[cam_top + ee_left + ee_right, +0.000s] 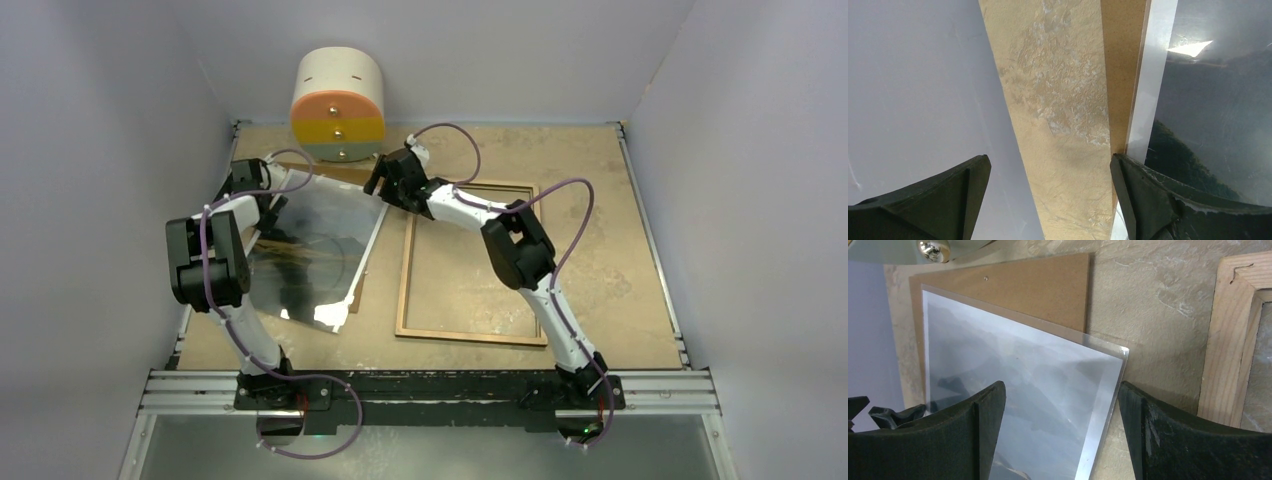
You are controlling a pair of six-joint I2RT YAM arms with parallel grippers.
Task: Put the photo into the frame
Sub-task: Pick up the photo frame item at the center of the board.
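Observation:
The photo [318, 245], glossy and dark with a pale border, lies askew on a brown backing board [357, 296] at the left of the table. The frame [405, 270] lies flat to its right, light wood side up. My left gripper [268, 207] hovers open at the photo's left edge; in the left wrist view its gripper [1049, 160] spans bare table, with the photo [1208, 115] beside the right finger. My right gripper [380, 186] stands open over the photo's far right corner; in the right wrist view the gripper [1060, 387] straddles the photo [1023, 380], the frame [1233, 340] at right.
A white, orange and yellow cylinder [337, 105] stands at the back, close behind both grippers. The backing board [1038, 285] sticks out beyond the photo's far edge. Grey walls enclose the table on the left, back and right.

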